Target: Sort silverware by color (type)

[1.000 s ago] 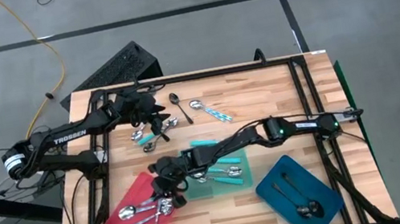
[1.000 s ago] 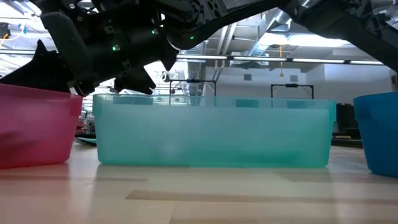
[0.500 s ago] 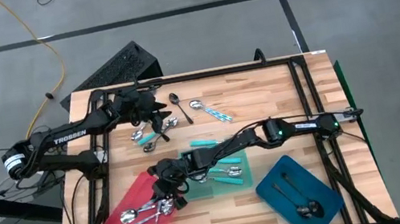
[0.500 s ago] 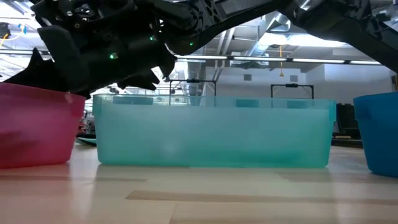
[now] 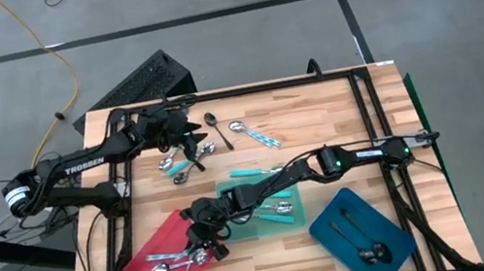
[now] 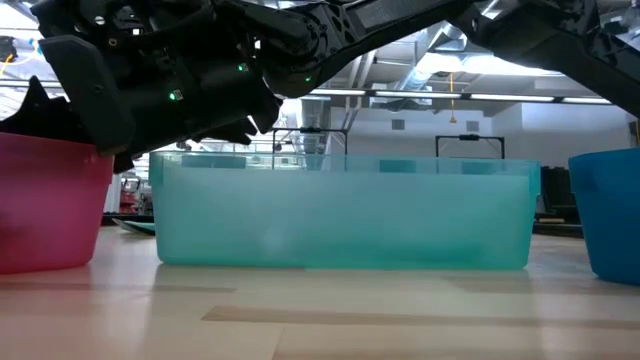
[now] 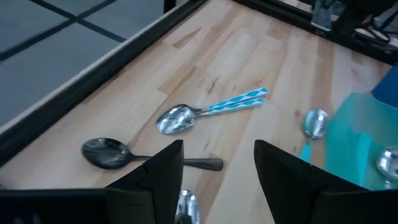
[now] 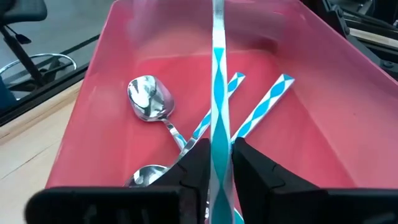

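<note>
Spoon (image 8: pixel 218 93) handle, turquoise-patterned, stands pinched between the right jaws over the red tray (image 8: pixel 323 93); left jaws hang spread above the desk (image 7: pixel 249 68).

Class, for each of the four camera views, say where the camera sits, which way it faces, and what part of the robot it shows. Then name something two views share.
High view: above, facing straight down; both arms, wooden table.
Low view: table height, facing across; dark arm overhead, teal tray.
Left wrist view: on left arm; left tool open over loose spoons.
Right wrist view: on right arm; right tool grips a turquoise-handled spoon.
Shared: the red tray shows in high, low and right wrist views.
</note>
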### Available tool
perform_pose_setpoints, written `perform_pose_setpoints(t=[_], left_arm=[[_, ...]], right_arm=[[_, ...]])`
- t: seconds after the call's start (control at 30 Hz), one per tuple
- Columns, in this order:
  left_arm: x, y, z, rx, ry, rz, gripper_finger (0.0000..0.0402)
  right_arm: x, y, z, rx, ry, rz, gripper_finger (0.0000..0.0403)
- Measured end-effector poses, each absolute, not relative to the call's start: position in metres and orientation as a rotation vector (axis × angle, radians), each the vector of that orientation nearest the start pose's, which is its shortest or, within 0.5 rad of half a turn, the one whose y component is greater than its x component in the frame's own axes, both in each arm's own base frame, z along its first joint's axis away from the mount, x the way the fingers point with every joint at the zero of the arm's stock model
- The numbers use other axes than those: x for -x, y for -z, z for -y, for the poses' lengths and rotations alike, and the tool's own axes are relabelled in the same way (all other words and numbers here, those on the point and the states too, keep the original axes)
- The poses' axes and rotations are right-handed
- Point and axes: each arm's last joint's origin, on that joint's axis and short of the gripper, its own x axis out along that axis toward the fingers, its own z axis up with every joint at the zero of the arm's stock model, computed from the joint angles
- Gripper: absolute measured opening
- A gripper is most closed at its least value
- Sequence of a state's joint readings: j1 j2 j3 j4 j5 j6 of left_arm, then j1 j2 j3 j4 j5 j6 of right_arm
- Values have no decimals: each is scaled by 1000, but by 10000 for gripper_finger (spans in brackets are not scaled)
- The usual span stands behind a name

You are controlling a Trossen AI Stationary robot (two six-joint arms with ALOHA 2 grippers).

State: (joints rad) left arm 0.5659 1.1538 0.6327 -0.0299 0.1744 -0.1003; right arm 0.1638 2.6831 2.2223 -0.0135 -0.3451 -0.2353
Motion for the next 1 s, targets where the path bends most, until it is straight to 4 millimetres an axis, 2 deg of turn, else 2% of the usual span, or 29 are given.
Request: perform_pose_setpoints(t=[0.3, 0.5, 0.73, 0.93, 1.0], left_arm=[[-203, -224, -124, 296, -424, -499, 181], [-203, -224, -124, 306, -427, -497, 181], [-204, -229, -124, 429, -438, -425, 181], [-207, -244, -126, 475, -450, -371, 181], [-208, -253, -128, 466, -453, -346, 181]], right_arm=[[-578, -122, -109, 190, -535, -420, 132], [-582, -137, -108, 199, -516, -432, 168], [-576, -172, -90, 283, -412, -516, 188], [-564, -226, -71, 314, -376, -487, 183], [-560, -238, -59, 319, -356, -502, 180]])
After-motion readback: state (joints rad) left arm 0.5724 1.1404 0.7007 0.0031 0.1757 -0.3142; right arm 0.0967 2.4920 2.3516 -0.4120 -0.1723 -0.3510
